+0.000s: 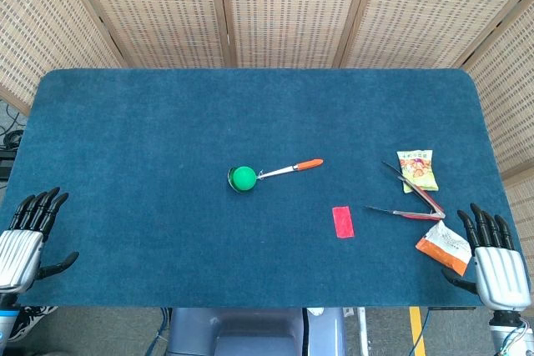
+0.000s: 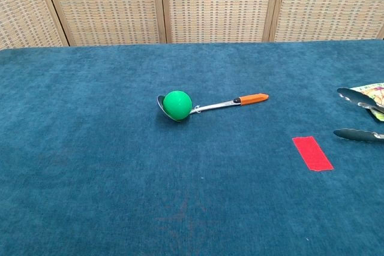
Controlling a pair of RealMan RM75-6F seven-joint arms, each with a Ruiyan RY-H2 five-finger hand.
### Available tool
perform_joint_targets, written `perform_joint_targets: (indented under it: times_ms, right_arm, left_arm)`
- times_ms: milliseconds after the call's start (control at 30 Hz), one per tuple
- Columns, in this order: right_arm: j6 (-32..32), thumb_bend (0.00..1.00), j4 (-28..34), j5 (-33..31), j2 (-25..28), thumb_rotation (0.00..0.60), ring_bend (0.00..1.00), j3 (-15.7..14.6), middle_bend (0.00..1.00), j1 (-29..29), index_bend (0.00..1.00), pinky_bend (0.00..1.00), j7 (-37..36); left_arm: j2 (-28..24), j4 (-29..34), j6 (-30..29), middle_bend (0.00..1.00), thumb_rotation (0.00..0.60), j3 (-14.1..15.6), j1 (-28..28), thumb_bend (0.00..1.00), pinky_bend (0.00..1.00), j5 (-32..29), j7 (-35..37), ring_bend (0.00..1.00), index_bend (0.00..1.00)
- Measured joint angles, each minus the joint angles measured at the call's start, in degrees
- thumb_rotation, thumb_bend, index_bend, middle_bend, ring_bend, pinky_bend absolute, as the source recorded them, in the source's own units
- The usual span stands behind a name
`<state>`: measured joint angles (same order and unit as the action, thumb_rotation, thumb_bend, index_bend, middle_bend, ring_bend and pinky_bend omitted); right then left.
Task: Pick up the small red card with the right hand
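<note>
The small red card point(image 1: 342, 221) point(image 2: 312, 153) lies flat on the blue table cloth, right of centre and toward the front. My right hand point(image 1: 492, 256) hovers at the table's front right corner, fingers spread and holding nothing, well to the right of the card. At the front left corner my left hand point(image 1: 29, 235) is open too, far from the card. Neither hand shows in the chest view.
A green ball point(image 1: 243, 178) point(image 2: 177, 104) sits in a ladle with an orange handle point(image 1: 310, 163) near the middle. Metal tongs point(image 1: 413, 198) lie between the card and my right hand. A yellow snack packet point(image 1: 417, 169) and an orange-white packet point(image 1: 444, 246) lie at the right.
</note>
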<state>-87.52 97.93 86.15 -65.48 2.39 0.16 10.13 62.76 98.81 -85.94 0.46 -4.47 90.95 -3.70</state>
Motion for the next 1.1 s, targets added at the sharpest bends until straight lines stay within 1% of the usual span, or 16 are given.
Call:
perform_joint_targets:
  times_ms: [1100]
  right_arm:
    - [-0.27, 0.13, 0.32, 0.15, -0.25, 0.6, 0.0, -0.27, 0.0, -0.25, 0.05, 0.0, 1.33]
  left_arm:
    - [-0.1, 0.05, 0.3, 0.0, 0.6, -0.03, -0.34, 0.21, 0.0, 0.31, 0.51, 0.0, 0.0]
